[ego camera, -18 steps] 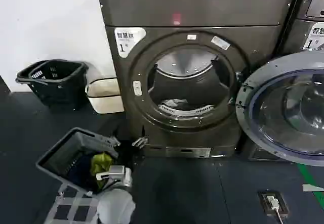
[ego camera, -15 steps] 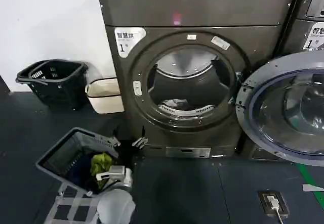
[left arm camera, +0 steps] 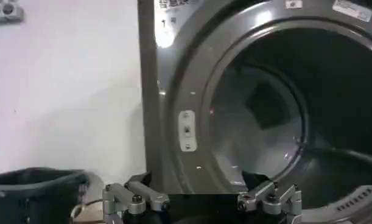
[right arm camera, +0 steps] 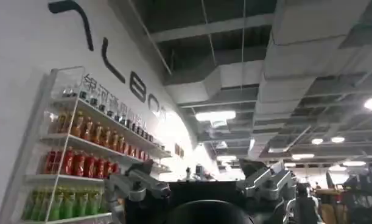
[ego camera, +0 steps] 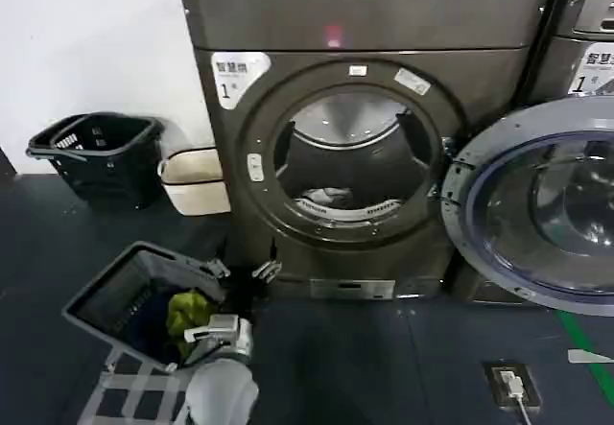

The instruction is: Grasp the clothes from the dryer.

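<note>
Standing on dark floor point(ego camera: 384, 367): dryer point(ego camera: 365, 22), door open.

Dim floor, soft blur, perhaps door point(ego camera: 537, 209) glare

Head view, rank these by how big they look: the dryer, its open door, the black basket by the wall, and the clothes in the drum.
1. The dryer
2. The open door, cut off at the picture's edge
3. The black basket
4. The clothes, a small pale heap deep in the drum
</note>
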`<action>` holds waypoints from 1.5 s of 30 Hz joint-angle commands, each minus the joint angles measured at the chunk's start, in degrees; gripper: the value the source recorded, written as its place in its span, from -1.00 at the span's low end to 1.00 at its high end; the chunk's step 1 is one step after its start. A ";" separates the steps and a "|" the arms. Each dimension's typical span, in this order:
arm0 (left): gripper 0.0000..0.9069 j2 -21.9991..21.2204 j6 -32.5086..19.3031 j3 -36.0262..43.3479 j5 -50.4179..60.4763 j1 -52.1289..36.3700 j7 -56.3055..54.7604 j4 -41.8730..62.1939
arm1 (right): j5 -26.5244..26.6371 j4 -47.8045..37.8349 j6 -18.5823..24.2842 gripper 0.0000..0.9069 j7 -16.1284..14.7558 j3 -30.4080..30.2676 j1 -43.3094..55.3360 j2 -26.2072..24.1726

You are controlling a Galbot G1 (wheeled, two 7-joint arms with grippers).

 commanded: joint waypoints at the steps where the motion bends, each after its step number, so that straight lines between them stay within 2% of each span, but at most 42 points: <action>1: 1.00 -0.03 0.05 -0.06 0.03 -0.06 0.02 -0.02 | -0.09 -0.01 0.30 1.00 -0.20 0.00 0.06 0.06; 45: 1.00 -0.59 0.37 0.82 -0.05 -1.25 0.52 1.24 | 0.03 0.21 0.31 1.00 -0.67 0.06 0.45 0.12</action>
